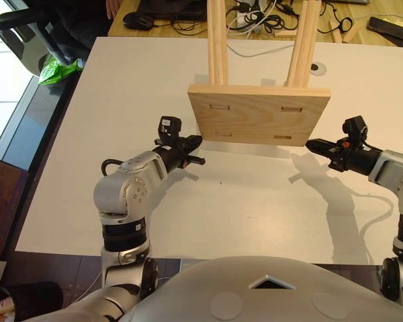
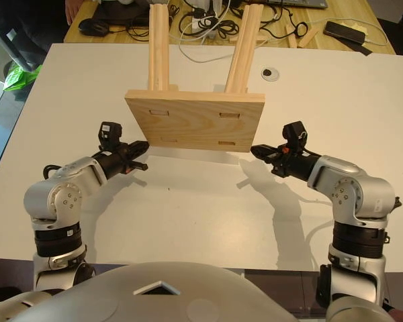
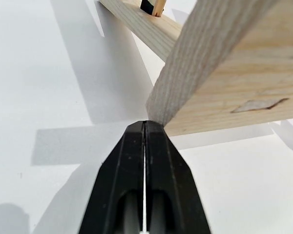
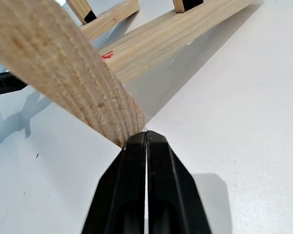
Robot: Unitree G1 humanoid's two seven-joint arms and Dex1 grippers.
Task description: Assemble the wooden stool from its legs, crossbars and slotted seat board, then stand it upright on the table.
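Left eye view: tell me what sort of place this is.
Probably an office or lab workroom: a white table with a cable grommet, and behind it a wooden desk carrying a computer mouse and tangled cables.

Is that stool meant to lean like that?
The stool is tipped, not upright: its seat board faces the camera and its legs stretch away over the table. The shut left gripper and right gripper are at its lower corners.

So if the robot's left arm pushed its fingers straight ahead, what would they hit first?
The seat board. The left gripper has its fingers shut and pointing at the board's lower corner, which sits right at their tip. Whether they touch it is unclear.
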